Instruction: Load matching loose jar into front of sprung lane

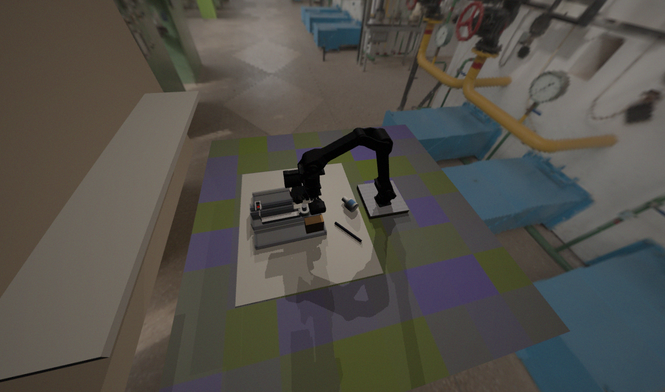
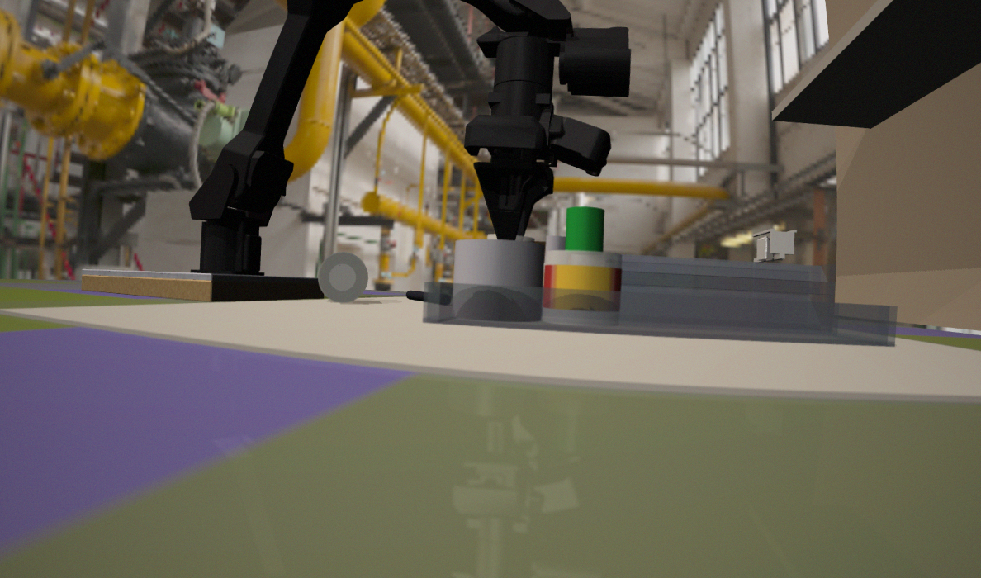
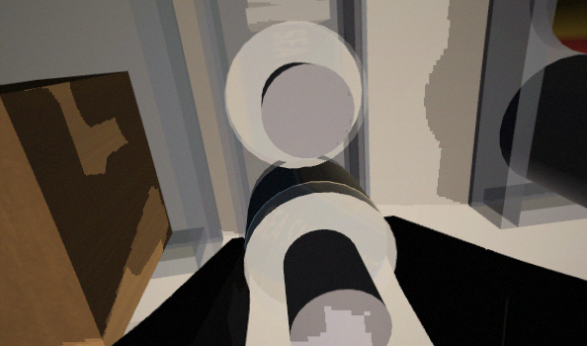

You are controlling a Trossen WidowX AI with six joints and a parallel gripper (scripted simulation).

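Observation:
My gripper (image 1: 306,206) (image 2: 512,231) (image 3: 314,239) is shut on the loose clear jar (image 3: 318,232) (image 1: 304,210), which has a grey lid and a black band. I hold it upright at the front end of the sprung lane (image 3: 218,163). The matching clear jar (image 3: 293,99) stands in that lane just behind the held one; I cannot tell if they touch. In the exterior view the held jar is hidden behind a grey cylinder (image 2: 497,277). The grey lane rack (image 1: 281,229) (image 2: 723,294) lies on the beige mat (image 1: 295,278).
A brown box (image 1: 314,224) (image 3: 60,198) sits at the lane to the left. The right lane holds the grey cylinder (image 3: 545,129) and a jar with a yellow and red band (image 2: 584,277). A blue jar (image 1: 349,203) and a black pen (image 1: 347,232) lie on the mat.

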